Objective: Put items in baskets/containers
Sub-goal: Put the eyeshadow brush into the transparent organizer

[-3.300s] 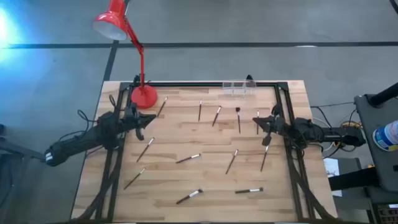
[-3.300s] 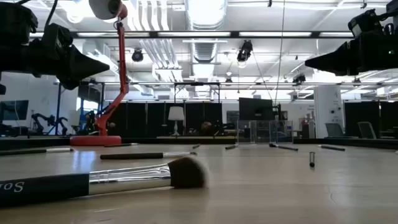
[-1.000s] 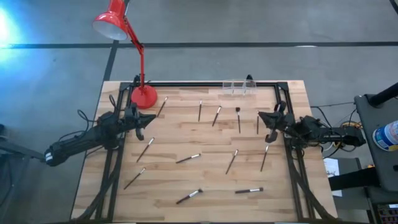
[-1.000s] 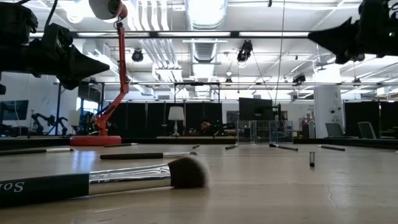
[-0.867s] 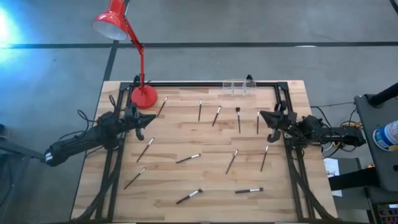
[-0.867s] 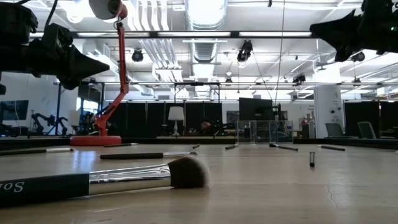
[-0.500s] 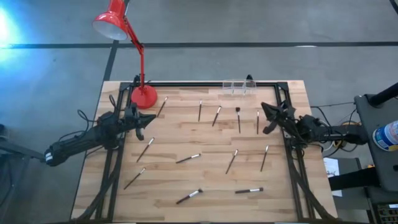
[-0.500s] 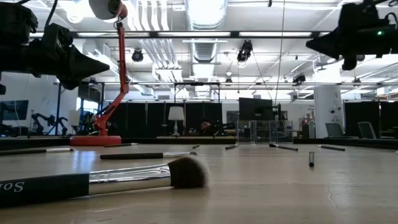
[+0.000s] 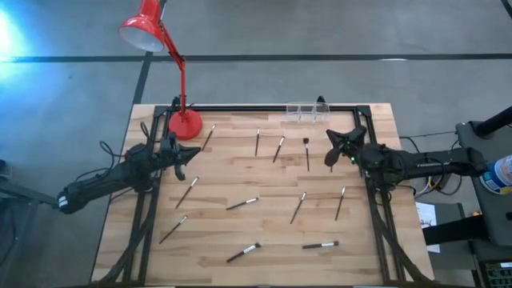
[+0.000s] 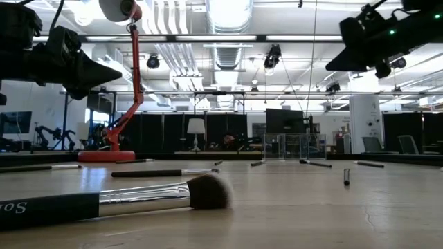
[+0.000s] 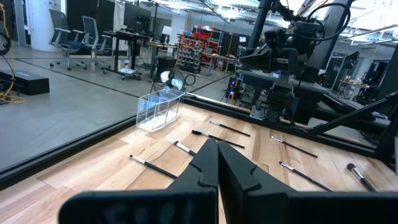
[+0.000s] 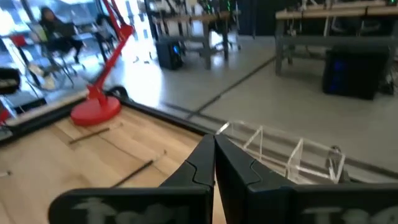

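So the bench (image 9: 240, 172) has brushes (image 9: 242, 204) scattered flat all over it, well apart from each other. The organiser (image 9: 307, 113) sits at the far edge, right of centre, and the lamp (image 9: 185, 122) stands in the far left corner. Left claw (image 9: 192, 154) hangs over the left side, right claw (image 9: 330, 148) over the right, near the organiser.
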